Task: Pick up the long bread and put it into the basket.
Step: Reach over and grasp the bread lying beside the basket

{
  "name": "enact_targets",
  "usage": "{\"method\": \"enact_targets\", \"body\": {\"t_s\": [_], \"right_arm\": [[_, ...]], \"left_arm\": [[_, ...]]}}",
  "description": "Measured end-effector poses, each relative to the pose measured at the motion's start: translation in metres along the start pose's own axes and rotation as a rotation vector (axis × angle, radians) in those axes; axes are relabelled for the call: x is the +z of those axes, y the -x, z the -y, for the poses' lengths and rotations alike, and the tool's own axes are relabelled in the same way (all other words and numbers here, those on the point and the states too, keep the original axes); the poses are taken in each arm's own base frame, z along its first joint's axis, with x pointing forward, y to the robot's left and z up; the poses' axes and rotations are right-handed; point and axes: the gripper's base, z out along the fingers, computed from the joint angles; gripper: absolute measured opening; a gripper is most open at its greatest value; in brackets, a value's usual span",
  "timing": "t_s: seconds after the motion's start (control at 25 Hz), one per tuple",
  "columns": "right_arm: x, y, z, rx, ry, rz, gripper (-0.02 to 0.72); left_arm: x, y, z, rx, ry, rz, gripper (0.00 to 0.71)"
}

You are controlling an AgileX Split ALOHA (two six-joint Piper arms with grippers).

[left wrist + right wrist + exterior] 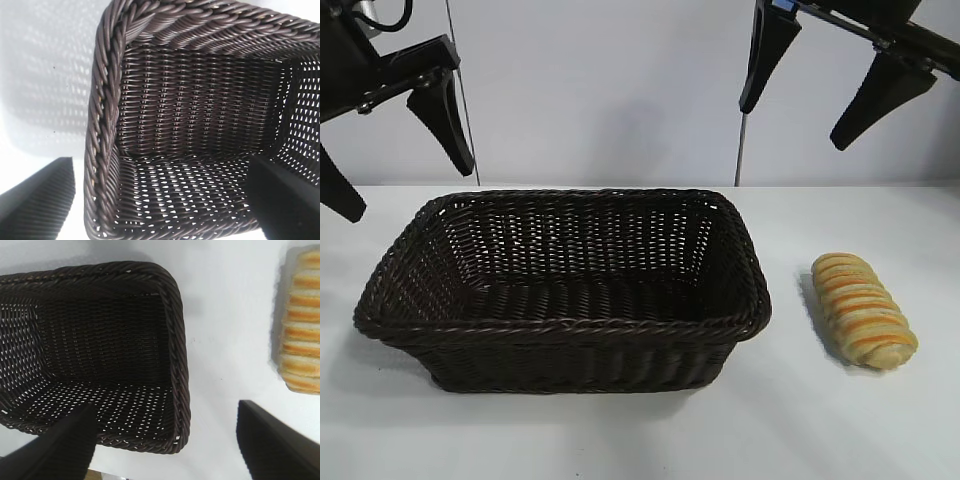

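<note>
The long bread (863,310), a golden-tan ridged loaf, lies on the white table to the right of the basket (570,325), apart from it. The basket is dark brown wicker and holds nothing. My left gripper (410,192) hangs open high above the basket's left end. My right gripper (793,127) hangs open high above the gap between basket and bread. The left wrist view looks down into the basket (102,115) between the open left gripper (161,175). In the right wrist view, the basket's corner (177,340) and the bread (302,335) lie below the open right gripper (165,410).
The white table (840,420) stretches in front of and to the right of the basket. A pale wall (620,90) stands behind it.
</note>
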Motion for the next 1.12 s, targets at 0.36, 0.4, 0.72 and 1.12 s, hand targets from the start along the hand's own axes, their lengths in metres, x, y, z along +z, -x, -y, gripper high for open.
{"method": "enact_targets", "body": {"t_s": [0.36,0.4,0.72,1.12], "right_arm": [[0.000,0.002,0.000,0.000,0.004,0.017,0.559],[0.000,0.002,0.000,0.000,0.004,0.017,0.559],[0.000,-0.001,0.000,0.000,-0.002,-0.008,0.559],[0.000,-0.002,0.000,0.000,-0.005,-0.024,0.559]], "left_arm": [[0.000,0.001,0.000,0.002,-0.001,0.006,0.668],[0.000,0.001,0.000,0.002,-0.001,0.006,0.668],[-0.017,0.005,0.007,0.060,0.014,-0.027,0.668],[-0.034,0.007,0.009,0.096,0.075,-0.064,0.668]]}}
